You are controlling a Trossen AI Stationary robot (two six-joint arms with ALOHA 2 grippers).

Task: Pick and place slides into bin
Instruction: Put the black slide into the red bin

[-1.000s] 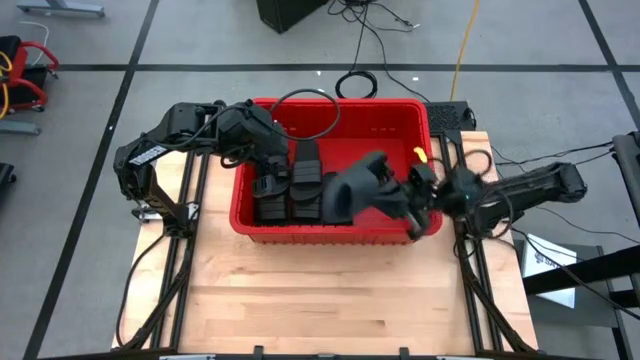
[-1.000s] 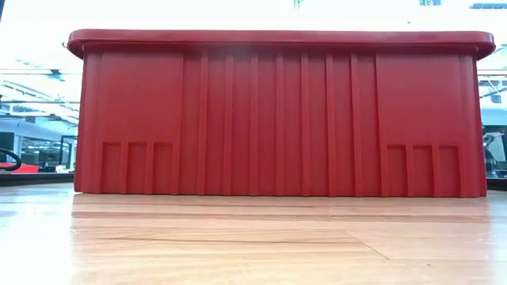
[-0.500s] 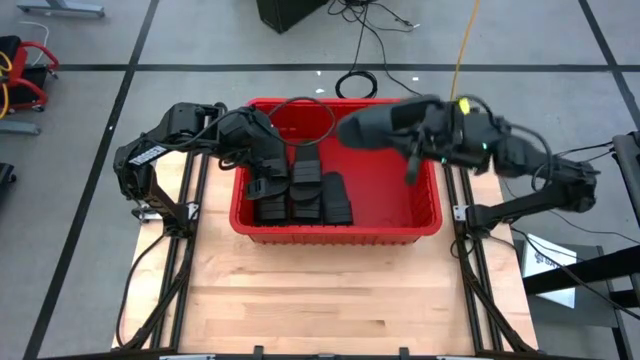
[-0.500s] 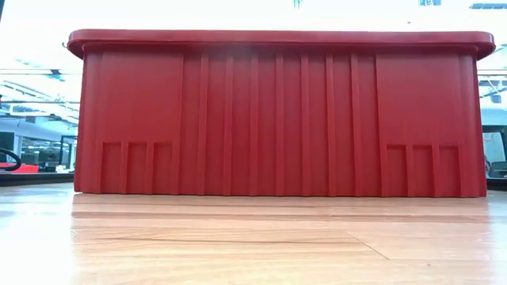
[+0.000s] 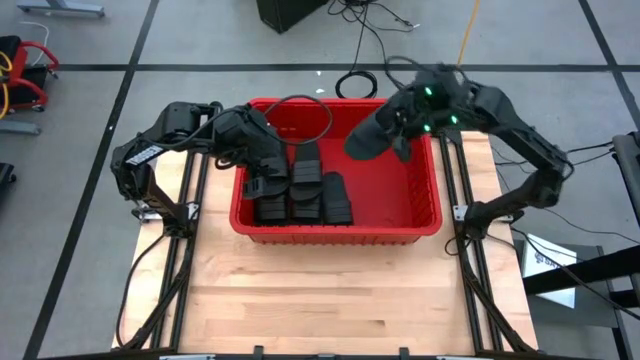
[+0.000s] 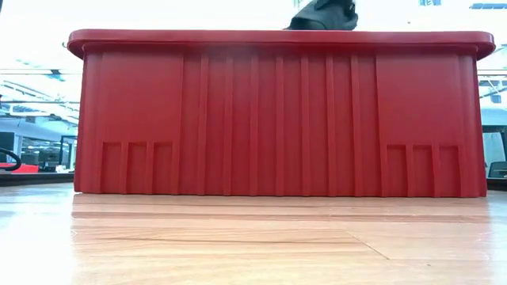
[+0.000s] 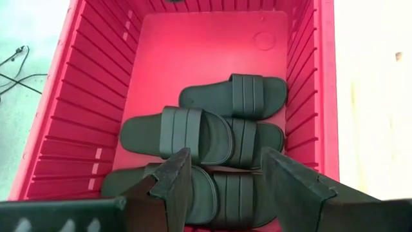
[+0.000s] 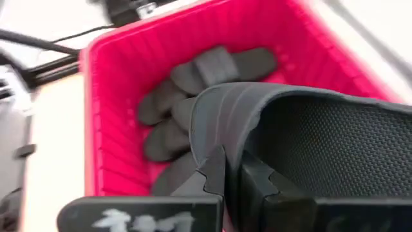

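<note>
The right gripper (image 5: 400,140) is hanging over the upper right of the bin (image 5: 425,215) in the high view, its fingers clamped on the strap of a slide (image 5: 372,135) that is dangling above the red floor. In the right wrist view that carried slide (image 8: 302,138) is filling the lower right of the frame, with the dark fingers (image 8: 222,177) pinched on its strap edge. The left gripper (image 5: 262,165) is waiting over the bin's left side, its fingers spread and holding nothing, high above the stowed slides (image 5: 300,190) lying packed together in the lower left of the tub. In the left wrist view, five of these slides (image 7: 212,129) are showing, overlapping one another.

The step in hand looks like the carry and drop of what appears to be the last slide. The next move probably calls for lowering it toward the bare right half of the bin floor and spreading the fingers.

The bin is sitting on a pale wooden table (image 5: 330,290), its ribbed front wall (image 6: 277,119) filling the low view. Around the table, grey floor with dark tape lines and loose cables (image 5: 355,80) is showing.
</note>
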